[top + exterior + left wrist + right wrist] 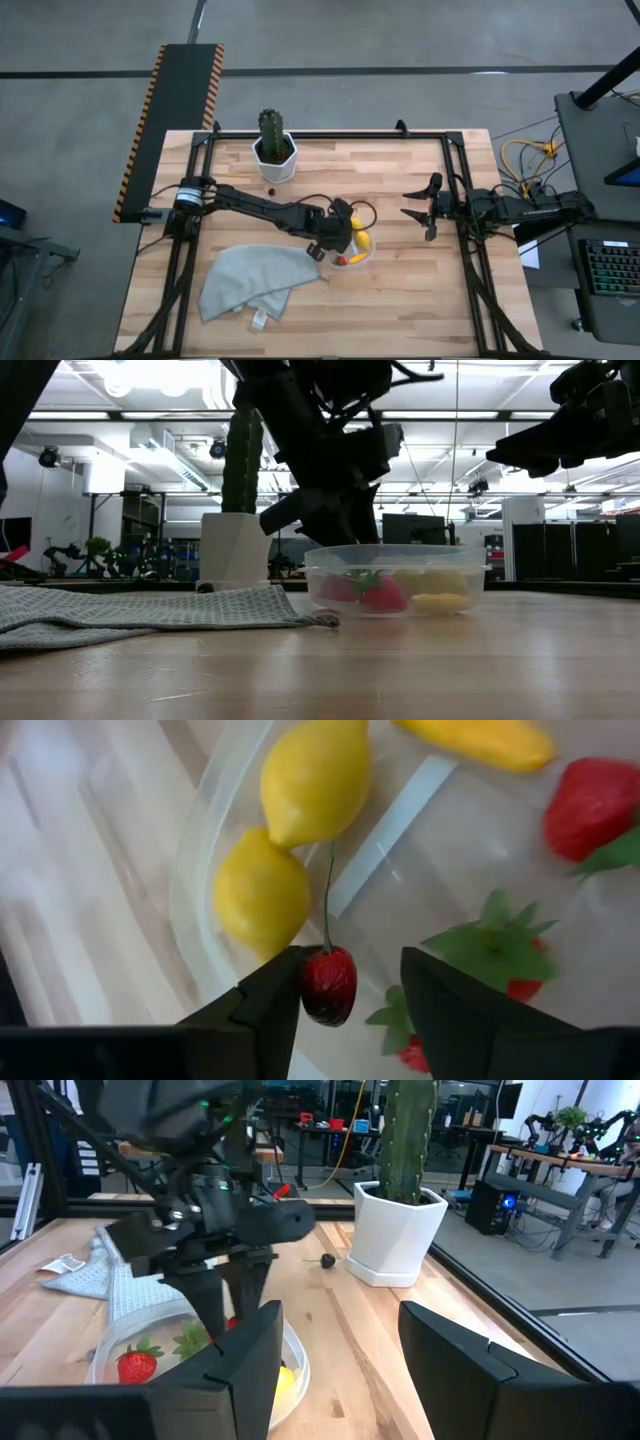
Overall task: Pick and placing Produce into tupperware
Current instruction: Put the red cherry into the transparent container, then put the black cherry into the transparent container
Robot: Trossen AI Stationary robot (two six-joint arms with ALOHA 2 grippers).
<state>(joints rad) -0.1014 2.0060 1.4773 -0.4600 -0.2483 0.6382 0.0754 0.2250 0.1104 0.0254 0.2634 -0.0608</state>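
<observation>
my left gripper over tupperware, jaws apart, cherry against one finger | lemons, strawberries below | right gripper open, aside

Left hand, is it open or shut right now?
Open. The left hand hangs over the tub, fingers apart, and the cherry touches only one finger.

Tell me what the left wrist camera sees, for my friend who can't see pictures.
The left pincer hangs open over the clear tupperware, a dark red cherry on a thin stem resting against one finger. In the tub below lie two yellow lemons, an orange-yellow piece and red strawberries with green leaves.
</observation>
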